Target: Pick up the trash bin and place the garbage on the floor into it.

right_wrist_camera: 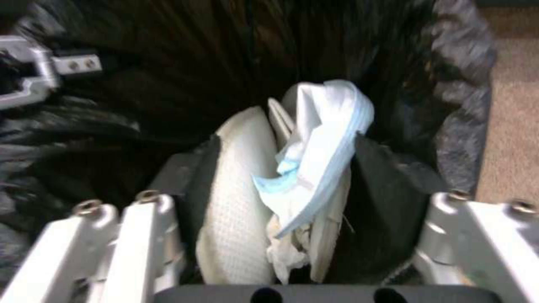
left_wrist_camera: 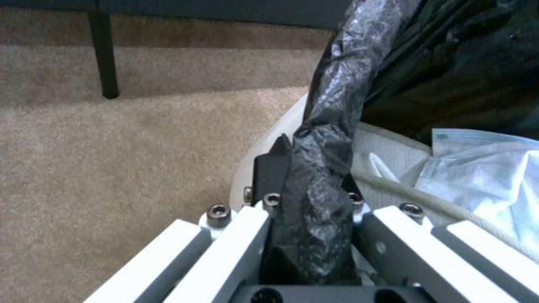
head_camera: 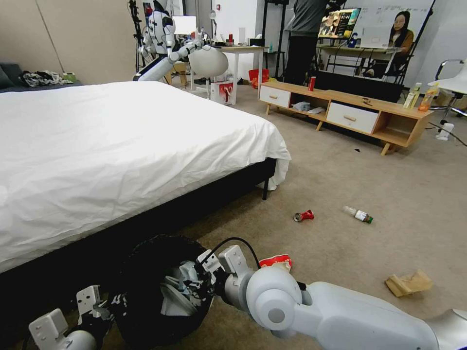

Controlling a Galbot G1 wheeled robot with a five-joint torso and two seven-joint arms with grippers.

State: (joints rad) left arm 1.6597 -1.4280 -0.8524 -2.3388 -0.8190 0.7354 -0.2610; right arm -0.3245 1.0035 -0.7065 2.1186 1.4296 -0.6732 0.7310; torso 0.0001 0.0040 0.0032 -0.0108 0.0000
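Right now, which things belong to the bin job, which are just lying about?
Job: trash bin, left gripper clamped on its rim; tissue in the bin; crushed can, small bottle, paper bag, red packet.
Not: bed, upright can, drink bottles.

The room is bright, with soft, even light. The white bed (head_camera: 121,146) looks very bright, almost glowing. Under it there is a dark shadow on the carpet (head_camera: 340,184). Straight lines bend a little near the edges of the head view. The left wrist view is soft and a bit fuzzy. The right wrist view is blurry, and the inside of the trash bin (right_wrist_camera: 168,63) is very dark.
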